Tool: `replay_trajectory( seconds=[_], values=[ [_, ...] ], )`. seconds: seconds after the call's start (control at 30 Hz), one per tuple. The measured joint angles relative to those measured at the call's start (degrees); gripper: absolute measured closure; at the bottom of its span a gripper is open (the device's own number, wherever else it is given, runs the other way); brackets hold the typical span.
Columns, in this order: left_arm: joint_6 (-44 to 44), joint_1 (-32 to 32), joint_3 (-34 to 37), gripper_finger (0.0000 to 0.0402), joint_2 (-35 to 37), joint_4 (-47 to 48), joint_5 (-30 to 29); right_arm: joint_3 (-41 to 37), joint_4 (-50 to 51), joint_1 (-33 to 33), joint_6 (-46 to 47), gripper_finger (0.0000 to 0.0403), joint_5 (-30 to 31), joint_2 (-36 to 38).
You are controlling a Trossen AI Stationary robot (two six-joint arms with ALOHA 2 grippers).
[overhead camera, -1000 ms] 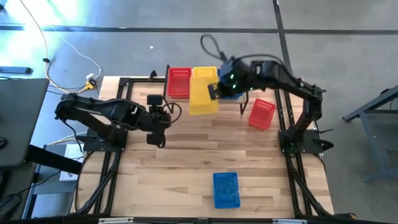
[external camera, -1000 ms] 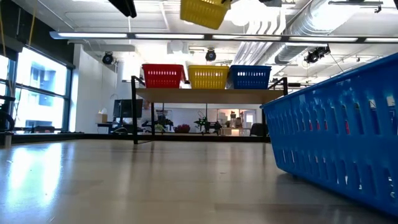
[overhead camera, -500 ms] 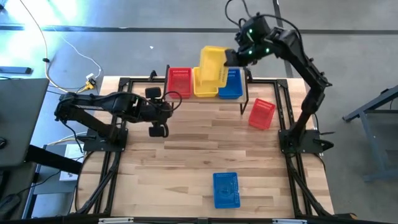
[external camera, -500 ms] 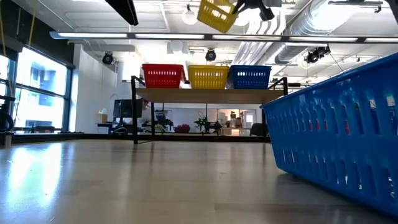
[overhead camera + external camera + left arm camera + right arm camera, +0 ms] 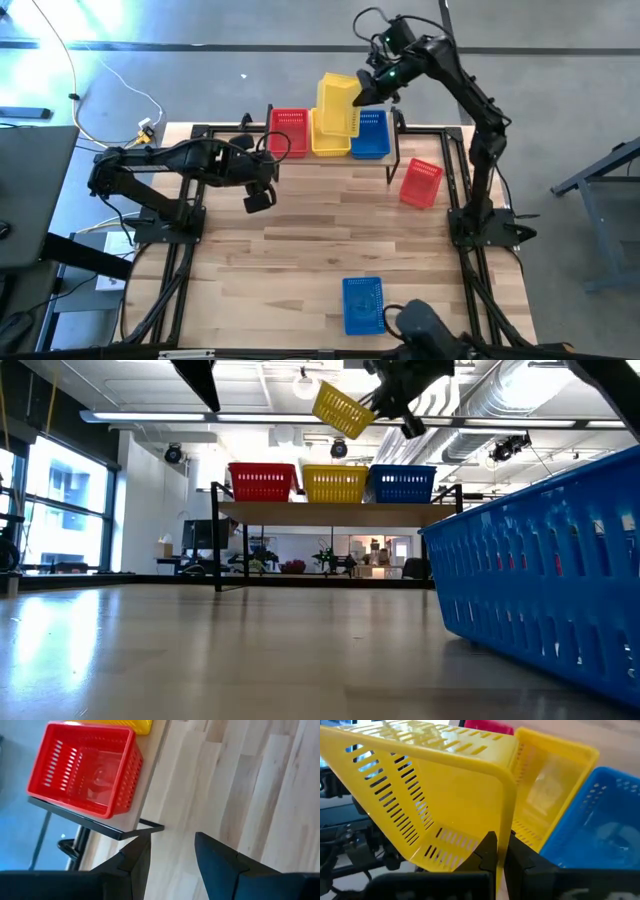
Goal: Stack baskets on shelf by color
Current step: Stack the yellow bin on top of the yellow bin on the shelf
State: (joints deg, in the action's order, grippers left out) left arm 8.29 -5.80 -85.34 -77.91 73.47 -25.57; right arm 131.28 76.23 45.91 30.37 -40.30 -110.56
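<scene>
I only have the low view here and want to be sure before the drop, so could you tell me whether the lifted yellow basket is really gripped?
Observer: Yes, the right hand is pinched shut on the rim of the lifted yellow basket.
Operator: Thank you. Is it above the matching one on the shelf?
Observer: From above, it hangs tilted over the yellow basket on the shelf, between the red basket and the blue basket.
Operator: And where is the other arm, please?
Observer: The left hand is open and empty over the tabletop, just in front of the shelf's red end.
</scene>
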Motion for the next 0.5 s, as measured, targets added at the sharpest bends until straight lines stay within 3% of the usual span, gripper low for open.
replay_trajectory(
  seconds=[0.2,0.5],
  values=[
    [0.5,0.1,0.0,0.0259,0.0,1.4,2.0,0.0,1.8,-0.7,0.1,0.0403,0.3,-1.8],
    [0.5,0.3,0.0,0.0259,0.0,3.2,2.7,0.0,2.0,-1.8,1.1,0.0403,7.4,-2.1]
  ],
)
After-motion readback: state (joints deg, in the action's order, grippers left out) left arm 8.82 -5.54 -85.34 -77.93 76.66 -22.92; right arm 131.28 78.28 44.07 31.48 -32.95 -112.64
